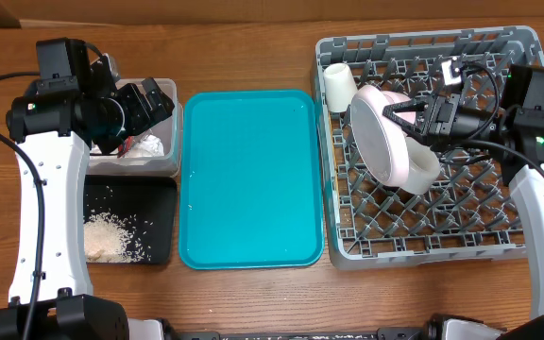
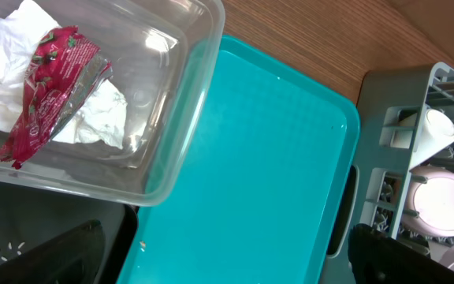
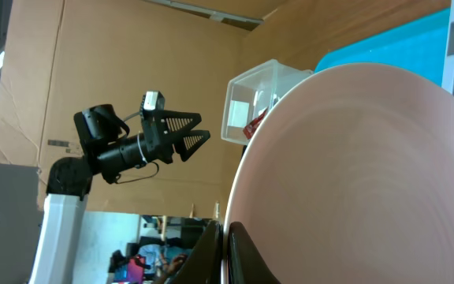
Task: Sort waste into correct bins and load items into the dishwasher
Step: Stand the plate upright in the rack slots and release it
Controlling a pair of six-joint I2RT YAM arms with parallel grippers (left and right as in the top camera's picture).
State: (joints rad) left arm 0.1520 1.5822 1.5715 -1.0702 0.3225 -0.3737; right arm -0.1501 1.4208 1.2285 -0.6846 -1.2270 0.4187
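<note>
One plate [image 1: 378,140] upright, clamped by right pincer [image 1: 392,116]

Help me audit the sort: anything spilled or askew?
Nothing spilled: rice sits inside the black tray, napkin and wrapper in the clear tub. Only the cream cup lies on its side in the rack.

Both arms are built of rounded white shells joined by black joint housings. The left arm [image 1: 55,217] fills the left edge of the overhead frame and the right arm [image 1: 536,203] the right edge. A thin black cable [image 1: 38,203] trails along each. A green light [image 1: 539,142] glows on the right arm's black joint. At middle left of the right wrist view, the left gripper [image 3: 205,127] has black triangular latticed fingers.
</note>
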